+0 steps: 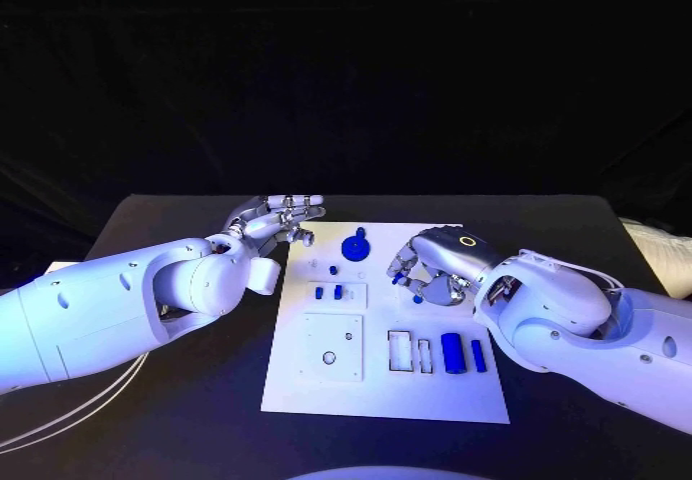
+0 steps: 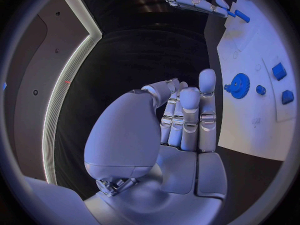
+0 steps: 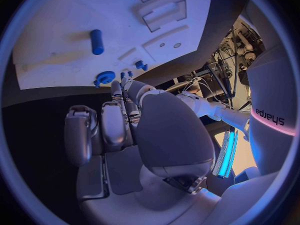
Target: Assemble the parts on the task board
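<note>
The right hand curls over the white task board, maybe pinching a small blue part, the left hand waits empty, and a loose pinch could drop it.

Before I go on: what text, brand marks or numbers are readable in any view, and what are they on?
"sharpa": seen upside down on a large white part of the robot in the right wrist view, beside a pink band.
The task board carries no readable words or numbers in the head view; its raised outlines are plain.
The blue parts, such as the gear, show no markings I can read.
</note>
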Robot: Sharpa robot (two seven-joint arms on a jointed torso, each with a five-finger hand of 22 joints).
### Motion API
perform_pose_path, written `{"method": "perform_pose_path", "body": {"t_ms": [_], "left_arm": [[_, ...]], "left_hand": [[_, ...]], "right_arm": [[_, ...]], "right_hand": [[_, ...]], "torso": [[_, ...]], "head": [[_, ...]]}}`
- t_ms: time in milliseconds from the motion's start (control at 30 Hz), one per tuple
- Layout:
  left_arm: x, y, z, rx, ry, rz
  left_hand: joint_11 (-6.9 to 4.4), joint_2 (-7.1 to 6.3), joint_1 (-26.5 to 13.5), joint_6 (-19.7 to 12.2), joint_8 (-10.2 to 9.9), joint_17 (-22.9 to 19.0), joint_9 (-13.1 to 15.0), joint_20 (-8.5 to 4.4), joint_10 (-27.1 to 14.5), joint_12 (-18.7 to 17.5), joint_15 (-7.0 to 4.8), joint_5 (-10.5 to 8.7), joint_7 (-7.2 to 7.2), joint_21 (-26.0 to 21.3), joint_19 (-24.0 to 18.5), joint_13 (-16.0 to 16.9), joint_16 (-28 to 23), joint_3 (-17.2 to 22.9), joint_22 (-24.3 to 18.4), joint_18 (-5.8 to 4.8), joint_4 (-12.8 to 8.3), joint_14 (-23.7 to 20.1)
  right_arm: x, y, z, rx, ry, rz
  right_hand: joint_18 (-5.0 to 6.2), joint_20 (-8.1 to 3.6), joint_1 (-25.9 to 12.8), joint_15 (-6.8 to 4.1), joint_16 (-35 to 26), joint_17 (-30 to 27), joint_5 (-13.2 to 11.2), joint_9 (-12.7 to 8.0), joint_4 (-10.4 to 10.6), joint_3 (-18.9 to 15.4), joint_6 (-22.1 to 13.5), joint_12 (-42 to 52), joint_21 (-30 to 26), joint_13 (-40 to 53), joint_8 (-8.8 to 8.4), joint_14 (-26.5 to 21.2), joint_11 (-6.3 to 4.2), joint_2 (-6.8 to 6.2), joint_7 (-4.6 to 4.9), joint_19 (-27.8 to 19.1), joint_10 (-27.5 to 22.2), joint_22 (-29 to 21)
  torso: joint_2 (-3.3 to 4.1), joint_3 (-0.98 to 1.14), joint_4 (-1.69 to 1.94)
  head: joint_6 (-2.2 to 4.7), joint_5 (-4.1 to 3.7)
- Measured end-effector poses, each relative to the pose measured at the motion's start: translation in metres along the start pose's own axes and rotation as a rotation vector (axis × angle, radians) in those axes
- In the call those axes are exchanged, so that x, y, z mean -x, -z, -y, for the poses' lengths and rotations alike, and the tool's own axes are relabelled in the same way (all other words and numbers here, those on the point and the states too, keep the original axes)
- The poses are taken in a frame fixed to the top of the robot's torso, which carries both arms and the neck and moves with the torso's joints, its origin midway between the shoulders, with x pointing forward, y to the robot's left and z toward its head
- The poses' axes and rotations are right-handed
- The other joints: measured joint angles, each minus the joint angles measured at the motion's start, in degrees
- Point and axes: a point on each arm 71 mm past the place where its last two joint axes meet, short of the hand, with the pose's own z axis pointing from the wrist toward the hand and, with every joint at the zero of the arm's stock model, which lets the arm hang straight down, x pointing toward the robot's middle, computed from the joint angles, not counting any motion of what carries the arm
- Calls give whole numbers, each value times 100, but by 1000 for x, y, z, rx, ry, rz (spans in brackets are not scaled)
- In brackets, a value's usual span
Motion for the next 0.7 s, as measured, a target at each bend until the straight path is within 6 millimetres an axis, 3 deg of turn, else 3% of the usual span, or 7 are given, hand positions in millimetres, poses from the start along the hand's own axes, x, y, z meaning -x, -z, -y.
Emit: {"method": "perform_pose_path", "body": {"t_ms": [167,400,700], "left_arm": [[-1,0,-1,1,1,-3],[-3,0,-1,1,3,-10],[-6,0,-1,2,6,-17]], "left_hand": [[0,0,0,0,0,-11,0,13,0,0,0,0,0,0,-13,0,0,-1,-5,1,-1,0],[0,0,0,0,0,-16,0,20,0,0,0,0,-1,0,-20,0,0,-16,-6,0,-16,0],[0,0,0,0,0,-16,1,20,0,0,1,0,-1,0,-20,-1,0,-16,-7,0,-16,1]], "right_arm": [[-9,-6,-20,46,-36,-8],[-40,-12,-36,78,-83,-68],[-65,-17,-44,96,-106,-128]], "right_hand": [[0,0,-5,0,0,-1,0,2,0,0,0,-14,0,-5,-5,0,0,-5,0,0,0,0],[0,0,-62,33,0,-1,0,20,-26,26,0,-14,0,-5,-5,-8,0,-62,0,0,1,-1],[0,0,-61,42,23,-2,0,19,-26,26,-10,-15,0,-14,-18,0,1,-62,7,-1,1,-1]], "torso": [[1,-12,2],[4,-14,-5],[5,-10,-9]], "head": [[-55,114],[-123,249],[-180,333]]}}
